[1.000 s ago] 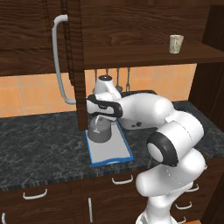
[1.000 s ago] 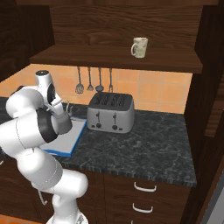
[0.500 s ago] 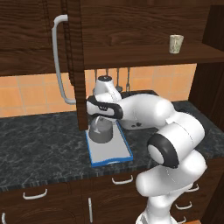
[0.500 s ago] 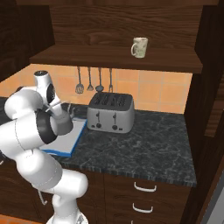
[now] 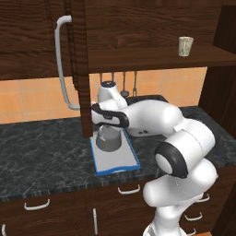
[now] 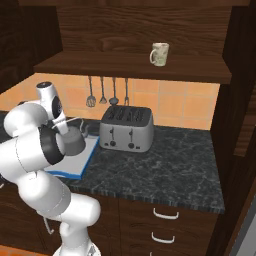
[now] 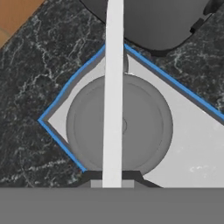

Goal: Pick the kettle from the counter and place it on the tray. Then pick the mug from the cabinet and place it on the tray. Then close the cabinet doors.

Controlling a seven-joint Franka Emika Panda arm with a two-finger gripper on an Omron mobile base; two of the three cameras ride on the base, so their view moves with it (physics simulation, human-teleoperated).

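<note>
one kettle (image 7: 119,124) upright on the tray (image 7: 192,135), near its corner – wire handle (image 7: 113,92) arched over the lid, running straight up the hand view. one mug (image 6: 159,54) on the cabinet (image 6: 135,67) shelf, handle to the left. one toaster (image 6: 126,128) just beside the tray. arm bent low over the counter (image 5: 41,152), gripper (image 7: 112,183) pointing down – nearly closed, pinching the wire handle.

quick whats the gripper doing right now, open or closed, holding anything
Gripper: closed on the thin wire handle of the kettle, which sits over the tray.
</note>
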